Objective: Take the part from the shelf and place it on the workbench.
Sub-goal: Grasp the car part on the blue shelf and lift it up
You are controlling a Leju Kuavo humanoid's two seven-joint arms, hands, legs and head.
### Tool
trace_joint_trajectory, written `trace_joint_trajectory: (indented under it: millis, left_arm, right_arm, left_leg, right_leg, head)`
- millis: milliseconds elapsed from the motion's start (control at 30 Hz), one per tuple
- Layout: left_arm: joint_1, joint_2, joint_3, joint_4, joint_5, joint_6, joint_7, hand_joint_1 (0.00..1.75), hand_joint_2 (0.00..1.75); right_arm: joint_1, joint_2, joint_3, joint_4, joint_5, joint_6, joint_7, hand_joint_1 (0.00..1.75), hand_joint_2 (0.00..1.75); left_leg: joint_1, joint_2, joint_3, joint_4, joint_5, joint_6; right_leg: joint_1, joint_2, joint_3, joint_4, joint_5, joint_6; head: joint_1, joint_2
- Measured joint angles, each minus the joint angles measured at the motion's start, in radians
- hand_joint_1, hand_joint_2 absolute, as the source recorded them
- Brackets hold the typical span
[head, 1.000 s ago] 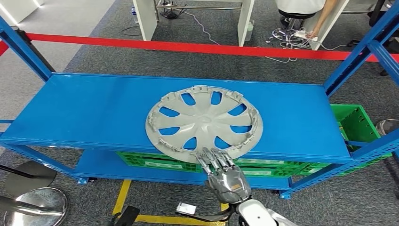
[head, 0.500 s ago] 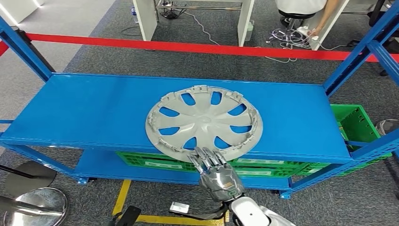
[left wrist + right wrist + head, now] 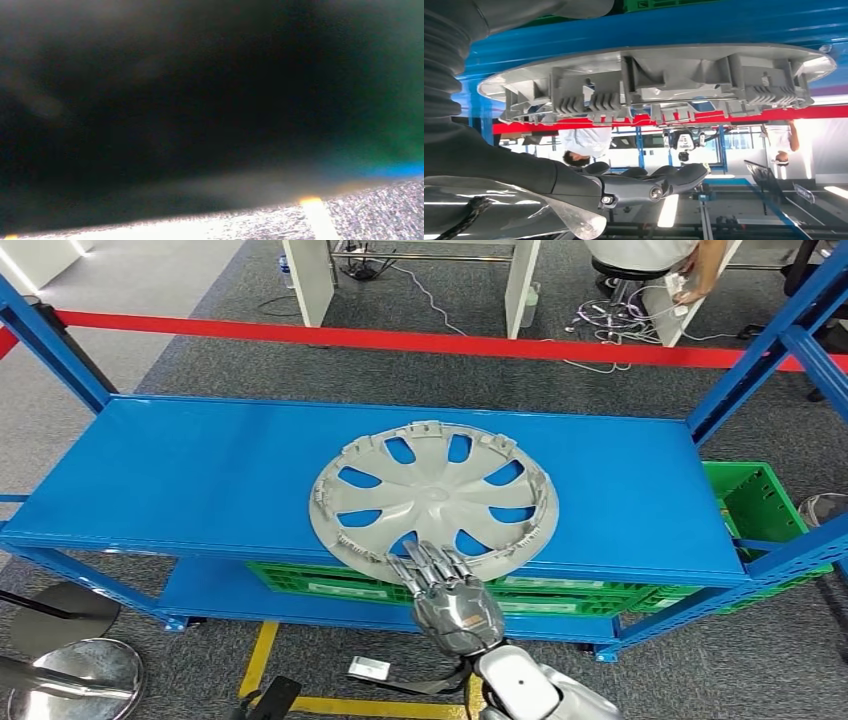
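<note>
- head view: one blue metal shelf (image 3: 200,480) stands on grey speckled carpet, its top deck flat and bare apart from a single grey hubcap (image 3: 435,502).
- the hubcap lies inner side up, just right of the middle of the shelf's top deck, its near rim at the deck's front edge and overhanging it a little.
- one red barrier belt runs above the floor behind the shelf.
- beyond the shelf stand white table legs (image 3: 310,280), with loose cables (image 3: 610,315) on the floor and a person's arm (image 3: 705,265) reaching down at the far right.
- green crates (image 3: 770,505) sit under the shelf's top deck; how many i cannot tell.
- yellow floor tape (image 3: 262,650) runs in front of the shelf, and two round silver bases (image 3: 90,670) lie on the floor off the shelf's left front corner.
- one right hand (image 3: 450,600) reaches up at the hubcap's near rim, fingers (image 3: 425,562) straight and spread over the edge, holding nothing.
- right wrist view: the fingers (image 3: 674,177) extend apart from the hubcap (image 3: 659,85), with a gap between them.
- the left hand's state i cannot tell.
</note>
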Motion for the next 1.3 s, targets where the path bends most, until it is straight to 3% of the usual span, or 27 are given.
trace_joint_trajectory:
  millis: [1300]
  left_arm:
    - [0.000,0.001,0.002,0.000,0.000,-0.005,0.000,0.00,0.00]
  right_arm:
    - [-0.063,0.026,0.000,0.051,0.000,0.099,0.060,0.00,1.75]
  left_leg:
    - [0.000,0.000,0.000,0.000,0.000,0.000]
  right_leg:
    - [0.000,0.000,0.001,0.000,0.000,0.000]
  head:
    - [0.000,0.000]
